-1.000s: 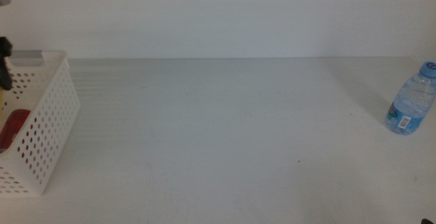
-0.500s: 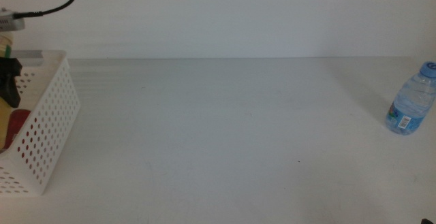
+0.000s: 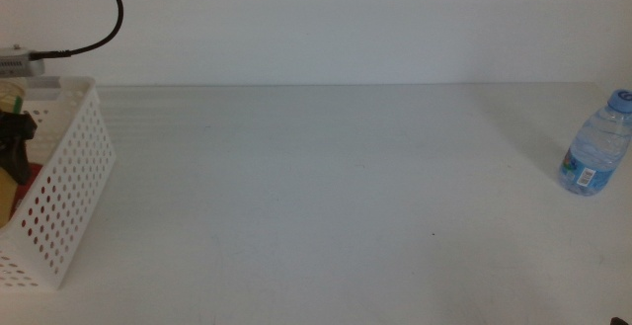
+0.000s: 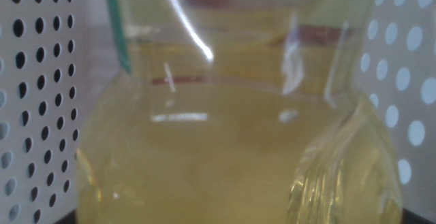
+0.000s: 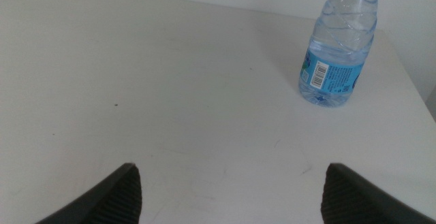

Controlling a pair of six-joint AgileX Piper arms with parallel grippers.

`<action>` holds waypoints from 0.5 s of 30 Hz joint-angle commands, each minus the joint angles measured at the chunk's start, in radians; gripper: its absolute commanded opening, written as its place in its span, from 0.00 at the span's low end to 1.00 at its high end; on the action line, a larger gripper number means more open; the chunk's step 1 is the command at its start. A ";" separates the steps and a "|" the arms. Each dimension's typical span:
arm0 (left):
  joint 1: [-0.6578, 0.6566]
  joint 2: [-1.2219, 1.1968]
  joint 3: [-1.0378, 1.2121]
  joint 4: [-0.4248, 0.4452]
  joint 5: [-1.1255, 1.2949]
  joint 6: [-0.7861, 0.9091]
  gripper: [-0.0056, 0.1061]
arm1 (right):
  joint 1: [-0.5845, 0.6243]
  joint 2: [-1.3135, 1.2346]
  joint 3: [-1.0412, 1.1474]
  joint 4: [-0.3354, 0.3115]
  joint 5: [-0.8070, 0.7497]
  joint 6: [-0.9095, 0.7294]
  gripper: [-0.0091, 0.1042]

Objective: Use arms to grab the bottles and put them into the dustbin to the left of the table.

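Jaws on the right gripper (image 5: 231, 190) stand wide apart and empty, low over the bench (image 3: 326, 187), with the blue-capped water bottle (image 5: 337, 47) upright a little ahead of them. From the middle view that bottle (image 3: 595, 145) stands well apart from the dustbin (image 3: 61, 206), at the opposite end of the bench and close to its edge.

Over at the dustbin, the left gripper (image 3: 14, 145) is down inside the perforated walls. Its wrist camera is filled by the yellow juice bottle (image 4: 225, 129), with the basket's holed sides showing on either side of it. The jaws themselves are hidden behind the bottle, so I cannot tell whether they are clamped on it or already loosened.

Something red (image 3: 33, 172) shows through the holes beside the yellow bottle, probably the can.

By my reckoning, one item is binned, the juice bottle is being delivered, and only the water bottle remains untouched, nearest the right arm.
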 commanded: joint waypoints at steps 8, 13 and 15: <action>-0.002 -0.053 -0.029 -0.066 0.023 0.026 0.48 | -0.004 -0.028 -0.007 -0.001 -0.076 -0.008 0.76; -0.002 -0.053 -0.029 -0.078 0.023 0.028 0.78 | -0.004 -0.028 -0.007 -0.001 -0.076 -0.008 0.76; -0.002 -0.053 -0.029 -0.086 0.023 0.028 0.86 | -0.004 -0.028 -0.007 -0.001 -0.076 -0.008 0.76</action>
